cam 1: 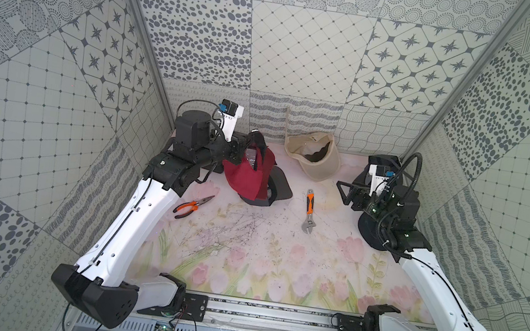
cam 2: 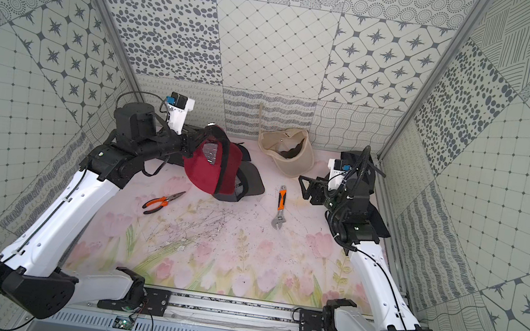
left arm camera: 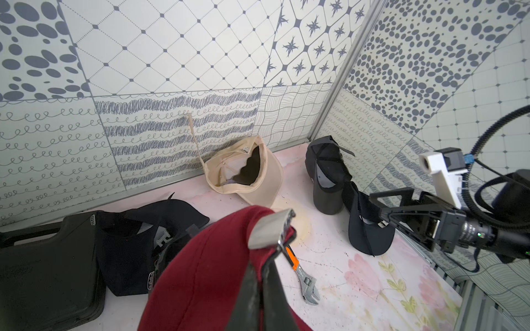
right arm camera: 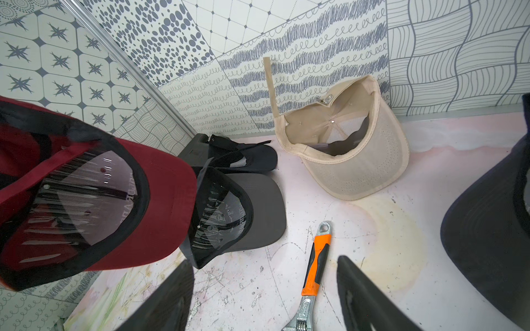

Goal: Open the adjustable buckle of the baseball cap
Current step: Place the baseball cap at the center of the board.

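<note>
Floral tabletop [cam 1: 245, 248], patterned walls | your left gripper [left arm camera: 262, 266] is clenched on the red baseball cap [cam 1: 243, 177] just beside its silver buckle [left arm camera: 271, 227] | cap hangs at rear left, over a grey cap [right arm camera: 258, 206] | your right gripper [right arm camera: 265, 262] stands spread and empty near the wrench [cam 1: 308, 211].

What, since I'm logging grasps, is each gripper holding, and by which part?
The left gripper is shut on the red cap, pinching its rear strap just beside the metal buckle. The right gripper is open and holds nothing.
</note>
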Tool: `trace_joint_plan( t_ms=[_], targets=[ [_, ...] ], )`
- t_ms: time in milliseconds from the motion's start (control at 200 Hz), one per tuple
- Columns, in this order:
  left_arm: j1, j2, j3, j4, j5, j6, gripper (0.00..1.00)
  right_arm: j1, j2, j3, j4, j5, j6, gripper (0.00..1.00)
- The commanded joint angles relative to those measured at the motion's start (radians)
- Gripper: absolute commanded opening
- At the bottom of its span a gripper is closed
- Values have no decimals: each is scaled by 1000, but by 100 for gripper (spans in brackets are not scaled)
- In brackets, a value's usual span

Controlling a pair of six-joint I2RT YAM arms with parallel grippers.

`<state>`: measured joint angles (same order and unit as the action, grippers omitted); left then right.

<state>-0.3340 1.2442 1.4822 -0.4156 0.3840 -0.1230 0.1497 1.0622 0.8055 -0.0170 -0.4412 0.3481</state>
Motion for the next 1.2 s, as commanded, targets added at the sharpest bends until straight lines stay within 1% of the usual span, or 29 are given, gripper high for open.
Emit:
trace_joint_plan(
  t_ms=[0, 115, 250, 375, 470, 610, 815, 965, 1045, 1161, 1196],
  targets=[
    [12, -21, -14, 30, 210, 29, 0, -4, 3, -2, 36, -8, -12, 78],
    [5, -21, -40, 56, 358, 35, 0, -4, -4, -5, 29, -3, -17, 79],
    [-27, -35, -99, 67, 474, 92, 0, -7, -3, -5, 19, 4, -21, 79],
    [-66, -46, -139, 39, 544, 160, 0, -10, 9, -6, 17, 7, -20, 78],
    [-100, -58, -169, 16, 575, 222, 0, -13, 18, -3, 17, 7, -12, 78],
    [-114, -60, -223, -16, 537, 264, 0, -16, 17, 0, 11, 8, -9, 78],
    [-114, 5, -346, 18, 372, 288, 0, -22, 29, 0, 10, 9, -5, 76],
    [-112, 51, -385, 35, 243, 307, 0, -26, 37, -7, 21, 11, 9, 76],
    [-109, 59, -394, 56, 166, 298, 15, -30, 38, -12, 26, 12, 14, 76],
    [-101, 81, -399, 84, 91, 273, 44, -30, 33, -16, 17, 35, 15, 76],
    [-98, 88, -398, 91, 76, 263, 51, -29, 29, -17, 9, 49, 14, 77]
  ],
)
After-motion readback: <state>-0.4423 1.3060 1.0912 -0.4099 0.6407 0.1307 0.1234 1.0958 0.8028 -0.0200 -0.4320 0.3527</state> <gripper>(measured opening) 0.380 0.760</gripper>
